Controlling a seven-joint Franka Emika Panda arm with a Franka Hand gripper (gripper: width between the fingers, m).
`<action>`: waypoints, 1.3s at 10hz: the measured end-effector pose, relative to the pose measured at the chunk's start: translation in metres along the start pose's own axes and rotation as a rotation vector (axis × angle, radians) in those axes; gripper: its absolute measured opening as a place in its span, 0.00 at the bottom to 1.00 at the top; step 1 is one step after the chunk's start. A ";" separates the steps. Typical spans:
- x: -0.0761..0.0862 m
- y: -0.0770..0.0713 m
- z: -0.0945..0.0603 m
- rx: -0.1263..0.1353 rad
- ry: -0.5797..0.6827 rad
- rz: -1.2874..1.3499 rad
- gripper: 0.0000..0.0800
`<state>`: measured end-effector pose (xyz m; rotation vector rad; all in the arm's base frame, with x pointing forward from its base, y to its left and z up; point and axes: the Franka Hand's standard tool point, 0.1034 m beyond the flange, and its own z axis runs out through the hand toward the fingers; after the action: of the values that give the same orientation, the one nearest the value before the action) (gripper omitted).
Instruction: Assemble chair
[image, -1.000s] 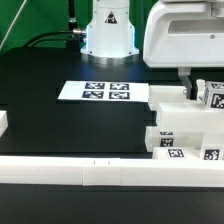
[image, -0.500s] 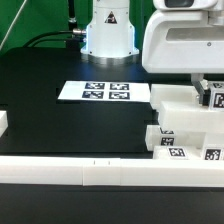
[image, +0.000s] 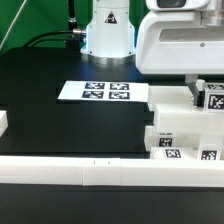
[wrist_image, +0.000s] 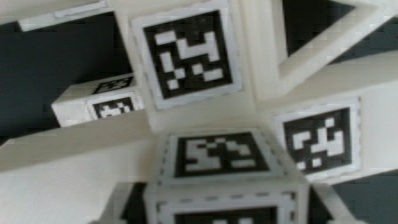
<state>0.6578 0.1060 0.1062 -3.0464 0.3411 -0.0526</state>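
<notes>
Chair parts, white and tagged, sit clustered at the exterior view's right, against the front rail. A small tagged cube lies atop the cluster, directly under the gripper. Wrist view: the cube fills the space between the fingers, the fingers apparently clamped on it, though contact itself is hidden. For a sound lift, confirm the grip is centred on the cube, then rise straight, clear of the neighbouring frame. The marker board lies right beside the cluster.

I'm working in a robotics lab: black bench; marker board at frame centre; white border rail along the bottom.
</notes>
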 end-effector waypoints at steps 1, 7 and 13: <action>0.000 0.001 0.000 0.001 -0.001 0.099 0.35; 0.000 -0.001 0.000 -0.001 0.000 0.484 0.35; 0.004 0.013 -0.001 0.033 -0.024 0.882 0.35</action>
<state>0.6587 0.0921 0.1065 -2.5740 1.5866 0.0317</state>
